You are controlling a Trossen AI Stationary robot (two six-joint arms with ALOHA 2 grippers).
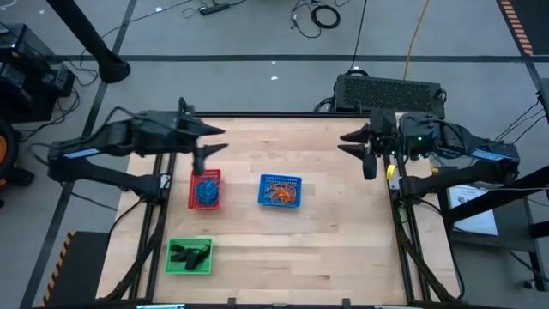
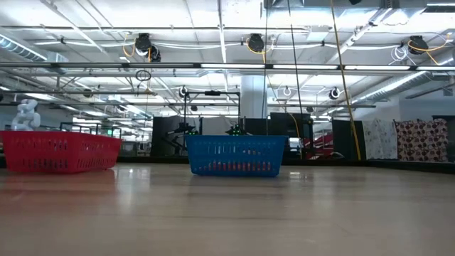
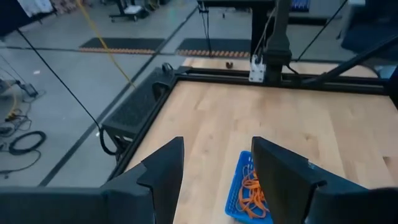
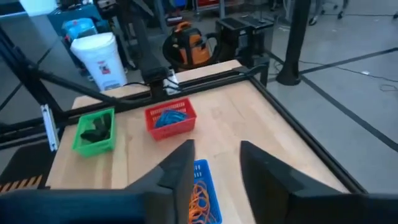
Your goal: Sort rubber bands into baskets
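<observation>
While no loose bands show on the worktop [image 1: 343, 249] | blue bands in red basket [image 1: 204, 190], orange in blue basket [image 1: 280, 191], black in green basket [image 1: 189, 256] | left gripper [image 1: 208, 146] high above worktop, jaws apart | right gripper [image 1: 358, 148] at far right edge, jaws apart | likely sorted; lift clear without snagging mesh

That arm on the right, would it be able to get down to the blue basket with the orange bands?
Probably yes. The right end effector hangs above bare tabletop, apart from the blue plastic mesh basket of orange rubber bands, and nothing stands between them. Its fingers are apart and empty.
</observation>
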